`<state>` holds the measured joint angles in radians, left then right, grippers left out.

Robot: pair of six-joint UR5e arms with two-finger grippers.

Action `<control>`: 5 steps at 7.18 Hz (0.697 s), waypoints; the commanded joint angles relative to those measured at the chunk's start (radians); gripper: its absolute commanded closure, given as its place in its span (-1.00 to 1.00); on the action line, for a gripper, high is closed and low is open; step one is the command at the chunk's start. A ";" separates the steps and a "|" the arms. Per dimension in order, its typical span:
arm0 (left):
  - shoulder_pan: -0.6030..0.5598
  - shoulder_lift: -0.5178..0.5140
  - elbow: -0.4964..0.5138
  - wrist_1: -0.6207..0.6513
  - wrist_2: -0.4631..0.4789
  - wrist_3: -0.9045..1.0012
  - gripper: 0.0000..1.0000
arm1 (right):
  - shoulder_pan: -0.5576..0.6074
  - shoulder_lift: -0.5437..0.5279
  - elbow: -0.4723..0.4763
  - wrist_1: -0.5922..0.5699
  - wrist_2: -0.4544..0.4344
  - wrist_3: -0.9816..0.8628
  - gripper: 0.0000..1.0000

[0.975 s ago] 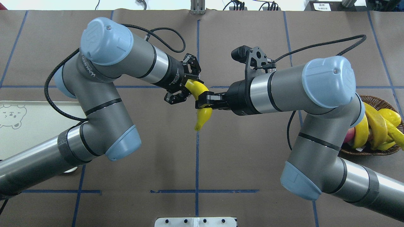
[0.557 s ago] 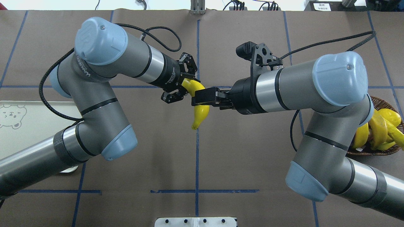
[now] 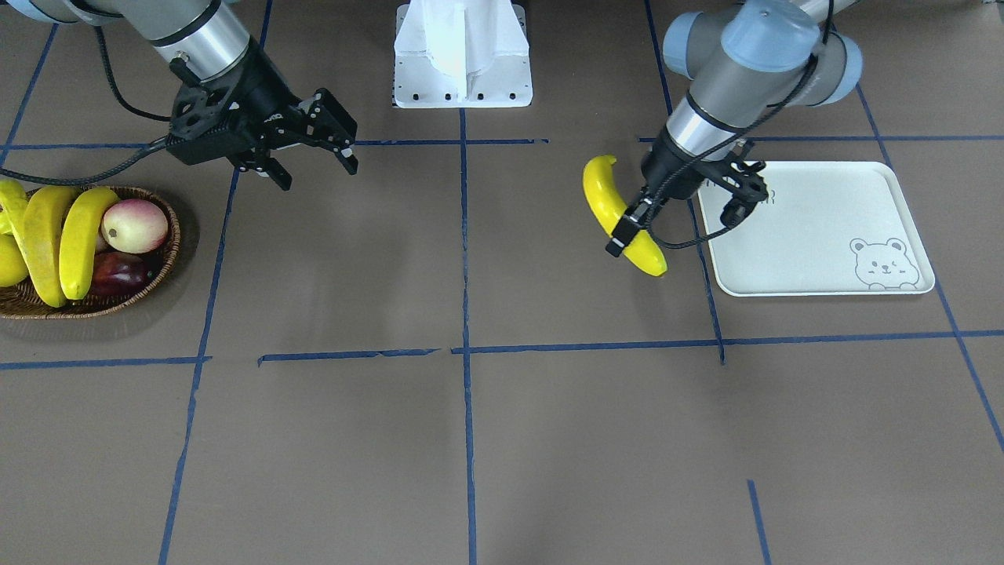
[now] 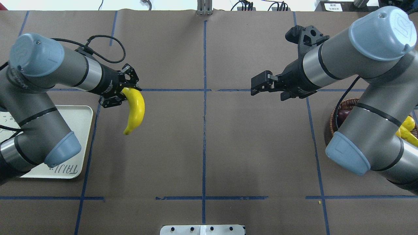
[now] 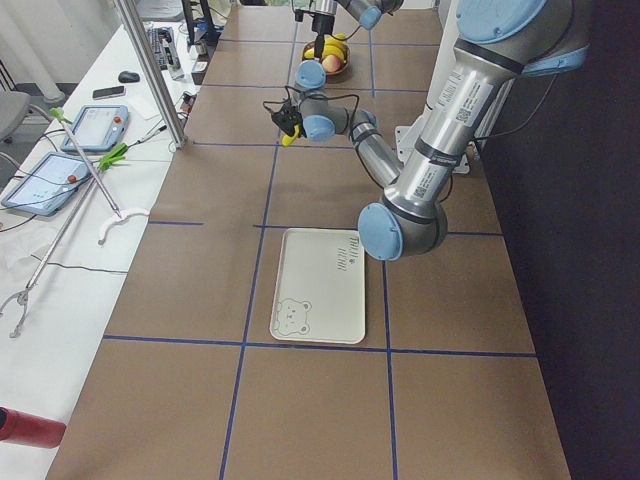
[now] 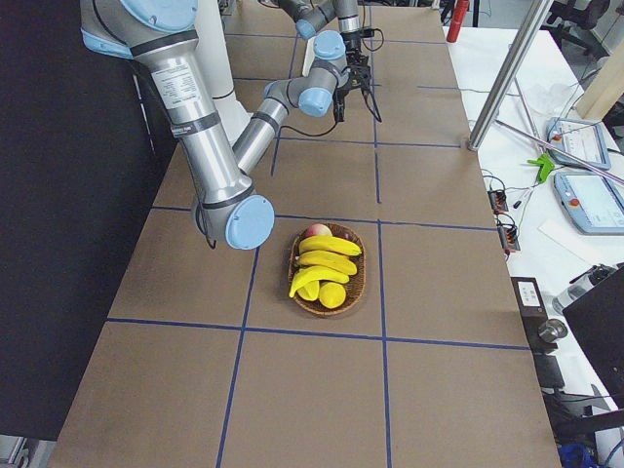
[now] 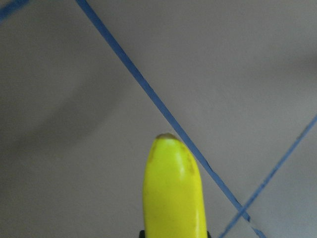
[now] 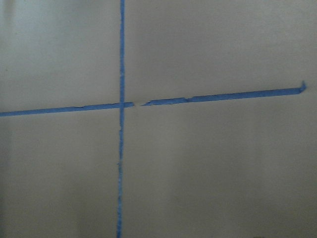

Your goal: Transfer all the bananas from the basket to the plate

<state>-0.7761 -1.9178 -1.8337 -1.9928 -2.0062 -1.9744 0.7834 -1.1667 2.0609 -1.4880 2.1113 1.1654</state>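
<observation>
While my left gripper [image 4: 118, 93] clamps one curved bright-yellow banana [image 4: 136, 107] aloft beside the flat white rectangular plate [image 3: 816, 227], none lies on it yet; other bananas [image 3: 47, 235] wait in the brown wicker basket [image 3: 118, 302]; my right gripper [image 3: 318, 169] hangs spread, holding nothing.

The left tool [image 4: 123, 92] is gripping a banana [image 4: 135, 112] just beside the plate [image 4: 82, 133]; the right tool [image 4: 257, 85] is hovering well apart.

Even, bright overhead light, faint soft shadows on the table [image 4: 228, 147]; wrist views dimmer, the banana [image 7: 173, 193] blurred.
</observation>
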 commanded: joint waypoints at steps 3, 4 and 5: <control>-0.115 0.296 -0.041 -0.012 -0.014 0.529 1.00 | 0.097 -0.169 0.025 -0.095 0.019 -0.363 -0.99; -0.144 0.362 -0.029 -0.015 -0.009 0.601 1.00 | 0.152 -0.227 0.022 -0.095 0.036 -0.500 -0.99; -0.176 0.431 0.017 -0.049 -0.009 0.604 1.00 | 0.206 -0.282 0.021 -0.095 0.051 -0.609 -0.99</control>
<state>-0.9130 -1.5746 -1.8546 -2.0139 -2.0169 -1.4217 0.9245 -1.3778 2.0837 -1.5826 2.1451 0.7034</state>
